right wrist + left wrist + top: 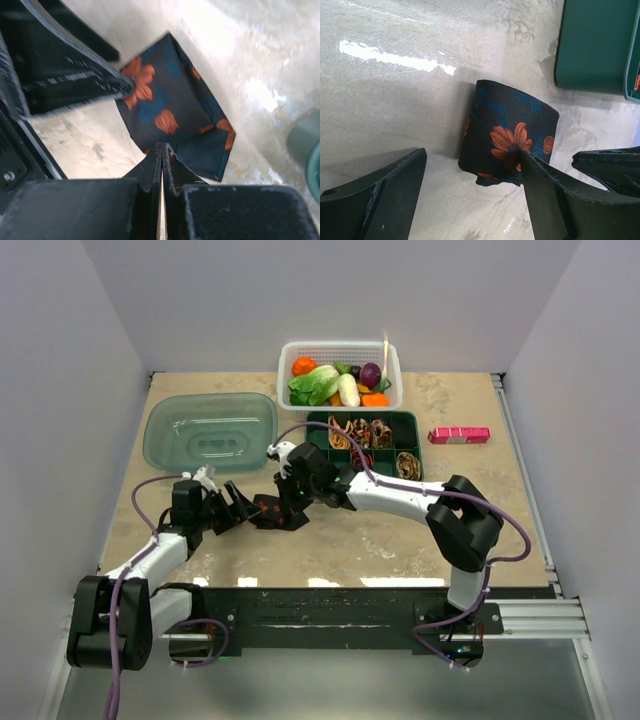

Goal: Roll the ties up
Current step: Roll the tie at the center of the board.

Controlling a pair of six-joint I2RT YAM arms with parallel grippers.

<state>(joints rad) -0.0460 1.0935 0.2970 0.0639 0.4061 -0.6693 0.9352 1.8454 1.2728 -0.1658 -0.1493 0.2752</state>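
The black tie (507, 131) with orange flowers and blue leaves sits on the table as a short, loose roll. It also shows in the right wrist view (175, 107) and, small, between both grippers in the top view (268, 508). My left gripper (470, 152) is open around the roll, and its right finger (547, 190) touches the roll's front. My right gripper (162, 146) is shut, its tips hovering above the tie. Several small rolled ties (360, 432) in tan and brown sit in the green tray (405, 420).
The green tray's corner (595, 45) lies just beyond the roll. A white basket (285, 368) of toy vegetables stands at the back. A clear teal lid (210, 430) lies at the back left. A pink box (459, 435) lies right of the tray.
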